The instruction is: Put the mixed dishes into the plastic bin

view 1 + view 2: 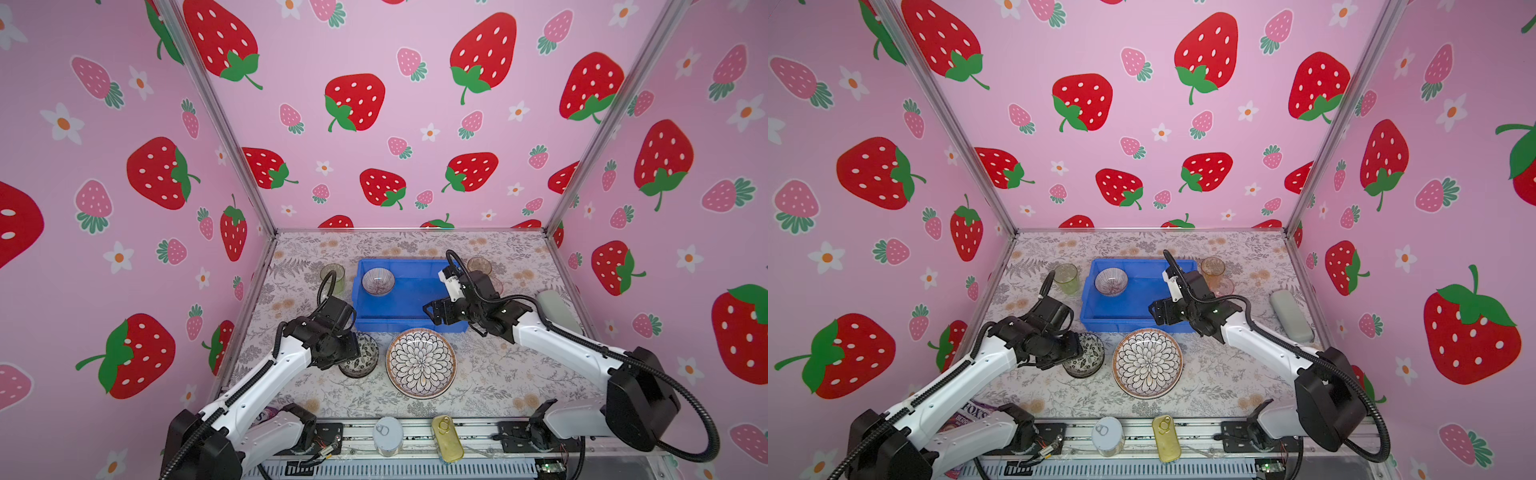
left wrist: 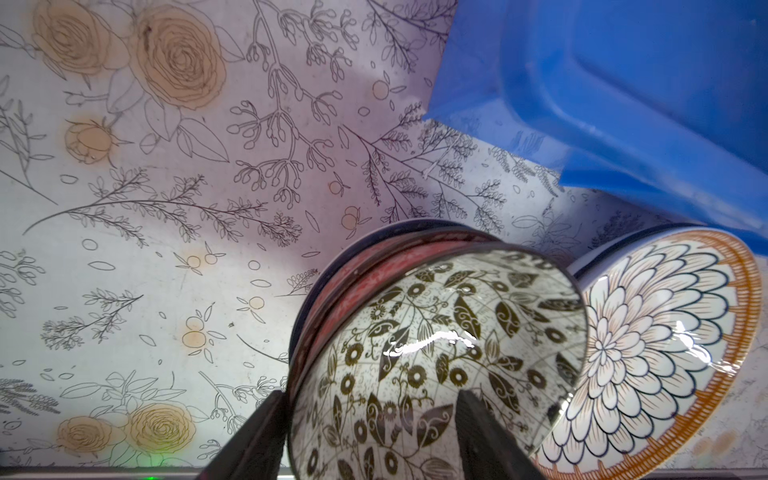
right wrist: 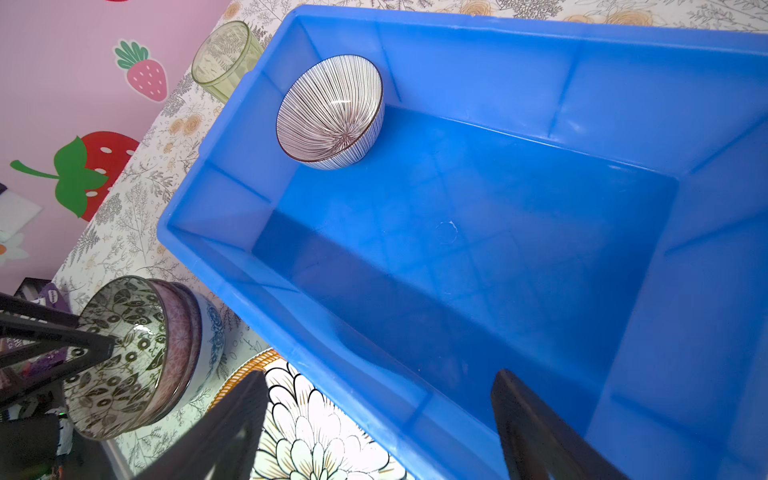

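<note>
Near-left of the blue bin (image 1: 390, 326), the left gripper (image 2: 370, 395) stands spread across the wall of the black-floral bowl (image 2: 436, 332), one finger inside, one outside, not yet pinching. That bowl tops nested lower bowls (image 3: 195, 328) on the table (image 1: 498, 374), just left of the petal plate (image 1: 421, 362); the purple-striped bowl (image 1: 377, 281) sits in the bin. The right gripper (image 3: 378, 374) hangs spread and empty over the bin's near edge. A pinch on one glazed wall could slip or tilt; the lower bowls could lift along, then drop.

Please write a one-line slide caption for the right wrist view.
Open right end effector above the rim of the blue bin; a striped bowl inside, stacked bowls and petal plate outside.
</note>
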`<state>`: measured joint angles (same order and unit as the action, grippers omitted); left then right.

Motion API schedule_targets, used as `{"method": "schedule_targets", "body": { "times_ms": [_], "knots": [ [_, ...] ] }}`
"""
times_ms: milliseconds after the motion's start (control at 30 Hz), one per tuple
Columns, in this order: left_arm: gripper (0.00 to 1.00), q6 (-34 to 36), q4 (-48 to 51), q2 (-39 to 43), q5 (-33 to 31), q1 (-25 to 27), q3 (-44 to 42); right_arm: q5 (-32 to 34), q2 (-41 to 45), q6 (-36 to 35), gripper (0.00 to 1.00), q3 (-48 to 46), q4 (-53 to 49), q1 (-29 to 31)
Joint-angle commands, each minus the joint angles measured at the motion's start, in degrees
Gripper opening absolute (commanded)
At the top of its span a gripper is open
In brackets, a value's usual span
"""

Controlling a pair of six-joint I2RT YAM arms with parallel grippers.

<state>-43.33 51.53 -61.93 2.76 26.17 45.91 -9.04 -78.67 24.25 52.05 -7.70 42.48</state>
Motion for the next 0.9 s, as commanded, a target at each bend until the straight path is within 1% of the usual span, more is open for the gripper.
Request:
{"method": "schedule_targets", "body": {
  "times_ms": [0,567,767,867],
  "knots": [
    [0.66,0.3,2.2,0.9,-1.8,0.4,3.5,-0.3,-0.3,0.2,0.87,-0.7,0.7,-0.2],
    [0.65,1.0,1.8,-0.7,-2.7,0.9,3.4,-0.8,-1.6,0.0,0.86,-0.6,0.8,-0.3],
    [0.61,1.4,1.2,-1.9,-3.7,0.9,2.2,-1.0,-2.1,-0.2,0.86,-0.6,0.9,-0.3],
    [0.58,1.5,0.9,-2.4,-3.9,0.9,1.7,-1.1,-2.2,-0.2,0.86,-0.6,1.0,-0.3]
  ]
}}
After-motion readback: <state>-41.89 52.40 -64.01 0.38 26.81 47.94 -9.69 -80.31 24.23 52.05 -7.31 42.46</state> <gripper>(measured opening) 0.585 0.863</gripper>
